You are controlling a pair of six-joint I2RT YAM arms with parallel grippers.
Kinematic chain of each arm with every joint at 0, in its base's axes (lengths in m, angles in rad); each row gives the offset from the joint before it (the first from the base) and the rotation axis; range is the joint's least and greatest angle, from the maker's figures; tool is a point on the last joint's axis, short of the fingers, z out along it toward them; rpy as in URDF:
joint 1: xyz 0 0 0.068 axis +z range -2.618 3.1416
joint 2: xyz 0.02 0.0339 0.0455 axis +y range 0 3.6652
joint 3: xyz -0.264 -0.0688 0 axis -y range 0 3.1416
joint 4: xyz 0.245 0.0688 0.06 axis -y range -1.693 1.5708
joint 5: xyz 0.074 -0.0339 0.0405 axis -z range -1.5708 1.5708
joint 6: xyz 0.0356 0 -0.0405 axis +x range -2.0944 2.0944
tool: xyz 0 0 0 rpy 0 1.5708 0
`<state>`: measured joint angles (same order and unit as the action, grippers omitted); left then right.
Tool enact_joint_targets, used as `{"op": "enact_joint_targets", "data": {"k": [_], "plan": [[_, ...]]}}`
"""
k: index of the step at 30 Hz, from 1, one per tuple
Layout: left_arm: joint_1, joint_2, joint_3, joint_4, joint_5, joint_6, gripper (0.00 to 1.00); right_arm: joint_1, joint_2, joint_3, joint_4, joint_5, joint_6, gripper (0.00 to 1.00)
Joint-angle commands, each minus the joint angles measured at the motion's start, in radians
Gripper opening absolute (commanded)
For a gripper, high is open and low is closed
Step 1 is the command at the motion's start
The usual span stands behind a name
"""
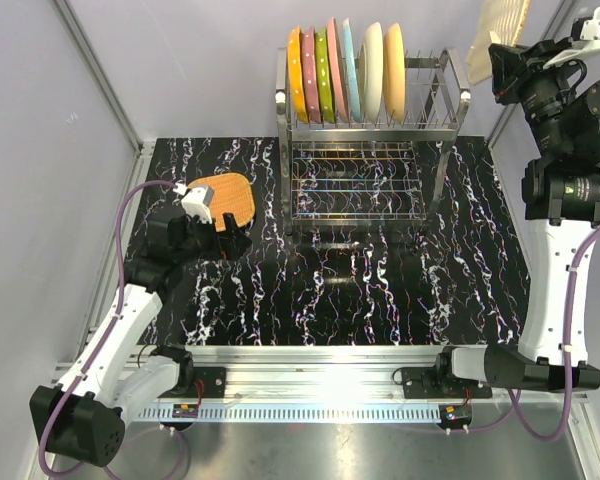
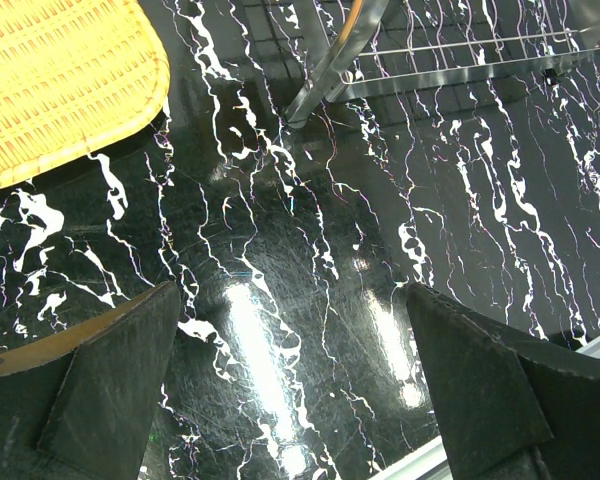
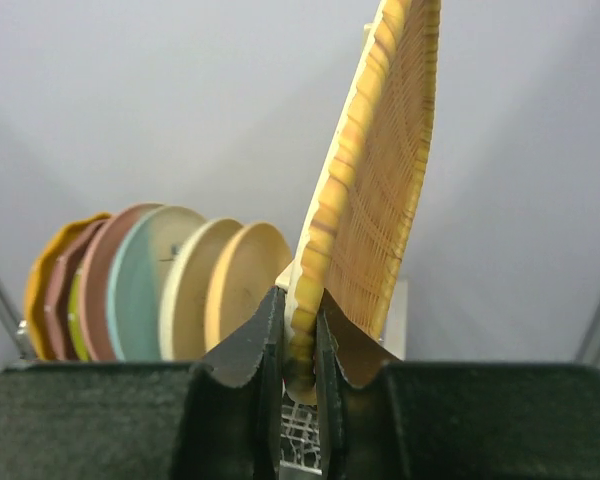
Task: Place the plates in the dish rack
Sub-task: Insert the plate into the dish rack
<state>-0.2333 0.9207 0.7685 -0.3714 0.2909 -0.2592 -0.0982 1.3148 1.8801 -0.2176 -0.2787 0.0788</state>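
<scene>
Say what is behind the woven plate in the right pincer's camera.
Behind the woven plate, clamped in the right pincer, stand the racked plates and a grey wall. It hides whatever lies directly behind it.

Woven plate (image 3: 380, 170) in right pincer (image 3: 298, 312): straw-yellow, basket-weave ribs.
Left of it, in a row: orange plate (image 1: 296, 72) white-dotted, pink plate (image 1: 311, 75), lime plate (image 1: 324, 75), light-blue plate (image 1: 351, 72), cream plate (image 1: 372, 70), tan plate (image 1: 395, 72).
Wicker plate (image 2: 60, 80) ahead-left of left pincer (image 2: 292, 300): golden weave.
Table (image 1: 360, 290): black, white marble veins.
</scene>
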Motion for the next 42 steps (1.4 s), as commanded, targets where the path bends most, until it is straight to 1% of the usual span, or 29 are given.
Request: {"op": "enact_joint_targets", "data": {"k": [1,4,9,14,17,20,26,29,31,32,33,35,38,39,42], "plan": [[-0.004,0.003,-0.003,0.035,0.016,0.003,0.99,-0.003,-0.011,-0.013,0.273,-0.170,0.076,0.00],[-0.004,0.004,-0.003,0.037,0.019,0.003,0.99,-0.003,0.012,-0.035,0.322,-0.236,0.128,0.00],[-0.004,0.007,0.002,0.034,0.013,0.005,0.99,-0.003,0.030,-0.110,0.444,-0.272,0.193,0.00],[-0.004,0.006,0.002,0.032,-0.001,0.009,0.99,-0.003,0.087,-0.111,0.475,-0.329,0.255,0.00],[-0.004,0.006,0.000,0.029,-0.006,0.012,0.99,-0.003,0.104,-0.133,0.509,-0.340,0.271,0.00],[-0.006,0.009,0.000,0.031,-0.012,0.014,0.99,-0.001,0.119,-0.136,0.495,-0.346,0.268,0.00],[-0.004,0.017,0.002,0.028,-0.013,0.014,0.99,0.002,0.120,-0.194,0.489,-0.330,0.233,0.00],[-0.004,0.021,0.002,0.026,-0.013,0.014,0.99,0.012,0.126,-0.203,0.466,-0.315,0.198,0.00],[-0.004,0.024,0.002,0.028,-0.013,0.012,0.99,0.037,0.133,-0.190,0.422,-0.292,0.170,0.00],[-0.004,0.023,0.003,0.028,-0.013,0.011,0.99,0.052,0.141,-0.184,0.378,-0.277,0.124,0.00],[-0.004,0.026,0.003,0.028,-0.013,0.011,0.99,0.064,0.144,-0.176,0.354,-0.239,0.098,0.00],[-0.004,0.026,0.002,0.029,-0.013,0.009,0.99,0.092,0.153,-0.168,0.325,-0.211,0.055,0.00],[-0.005,0.024,0.002,0.029,-0.012,0.009,0.99,0.092,0.166,-0.161,0.305,-0.165,0.038,0.00],[-0.004,0.024,0.002,0.028,-0.012,0.009,0.99,0.126,0.170,-0.157,0.285,-0.134,0.024,0.00],[-0.004,0.024,0.003,0.029,-0.010,0.011,0.99,0.158,0.173,-0.154,0.253,-0.079,-0.036,0.00]]}}
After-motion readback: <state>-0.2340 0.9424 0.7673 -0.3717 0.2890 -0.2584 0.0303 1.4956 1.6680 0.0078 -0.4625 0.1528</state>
